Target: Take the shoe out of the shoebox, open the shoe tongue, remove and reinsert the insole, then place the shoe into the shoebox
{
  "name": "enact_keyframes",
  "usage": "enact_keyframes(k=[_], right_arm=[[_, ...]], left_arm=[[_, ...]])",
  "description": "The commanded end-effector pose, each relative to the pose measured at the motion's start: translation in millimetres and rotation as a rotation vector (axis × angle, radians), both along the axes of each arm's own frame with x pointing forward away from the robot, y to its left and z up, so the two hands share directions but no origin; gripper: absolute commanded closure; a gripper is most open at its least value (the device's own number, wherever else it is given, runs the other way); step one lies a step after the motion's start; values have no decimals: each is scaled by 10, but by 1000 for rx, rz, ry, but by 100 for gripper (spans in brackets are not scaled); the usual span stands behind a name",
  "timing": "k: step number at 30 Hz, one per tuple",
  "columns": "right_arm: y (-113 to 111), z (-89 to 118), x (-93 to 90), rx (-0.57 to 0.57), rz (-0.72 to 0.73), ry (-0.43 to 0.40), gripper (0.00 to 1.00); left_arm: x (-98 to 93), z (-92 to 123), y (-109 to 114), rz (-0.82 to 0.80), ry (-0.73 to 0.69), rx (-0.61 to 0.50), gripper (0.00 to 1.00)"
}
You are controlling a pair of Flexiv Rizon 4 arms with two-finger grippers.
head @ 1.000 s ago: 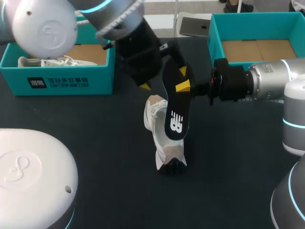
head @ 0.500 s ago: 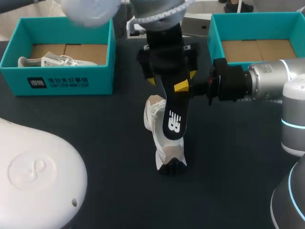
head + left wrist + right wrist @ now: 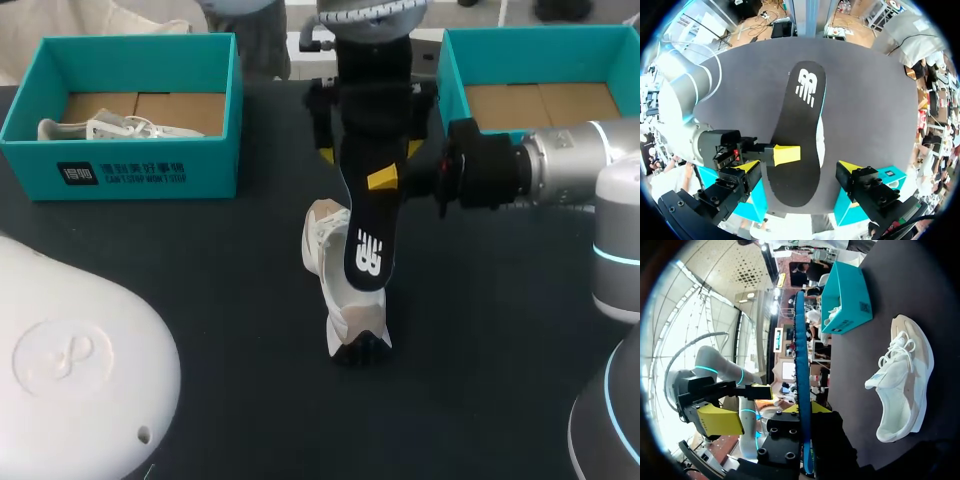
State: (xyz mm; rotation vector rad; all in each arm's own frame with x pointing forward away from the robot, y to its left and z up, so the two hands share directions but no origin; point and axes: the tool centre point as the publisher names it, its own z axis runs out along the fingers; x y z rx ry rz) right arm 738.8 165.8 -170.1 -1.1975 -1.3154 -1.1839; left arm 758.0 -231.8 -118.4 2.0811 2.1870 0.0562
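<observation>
Insole: a black insole [image 3: 366, 250] hangs in the air. Its long axis runs from the far side of the table toward the robot, and the logo end is nearest the robot.
Shoe: a white shoe [image 3: 335, 290] rests on the dark table [image 3: 200, 300], right under the insole's logo end.
Right pincer: the right pincer [image 3: 385, 181] comes in from the right and pinches the insole across its thickness, in its far half.
Left pincer: the left pincer [image 3: 798, 167] sits over the insole's far end. Its fingers are spread, one on each side of the insole's width, and neither seems to touch it.
Key relation: the insole lies about level above the shoe. Getting it back in likely depends on lining its logo tip up with the shoe's opening.
Room: the left shoebox [image 3: 120, 170], which holds a second shoe [image 3: 100, 128], and the right shoebox [image 3: 452, 80] both stand well apart from the shoe. Dark table shows all round it.
</observation>
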Motion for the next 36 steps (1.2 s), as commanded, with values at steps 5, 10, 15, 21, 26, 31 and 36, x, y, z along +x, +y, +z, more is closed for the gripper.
enact_keyframes(k=[5,10,15,21,26,31,36], right_arm=[[4,14,3,-4,2,1,100],[5,6,6,-3,3,2,100],[1,1,12,-2,5,5,100],[-16,-20,10,-2,2,10,100],[-38,-19,10,-2,1,13,100],[-71,-1,2,-7,-1,16,100],[-90,2,-7,-10,-1,18,100]], left_arm=[[-8,-39,40,-20,-4,-8,0],[6,-36,81,-47,12,-66,0],[-22,37,316,-164,52,-335,0],[-60,64,536,-222,37,-550,0],[-151,80,679,-261,8,-686,0],[-172,44,779,-253,31,-813,0],[-168,20,835,-242,33,-843,0]])
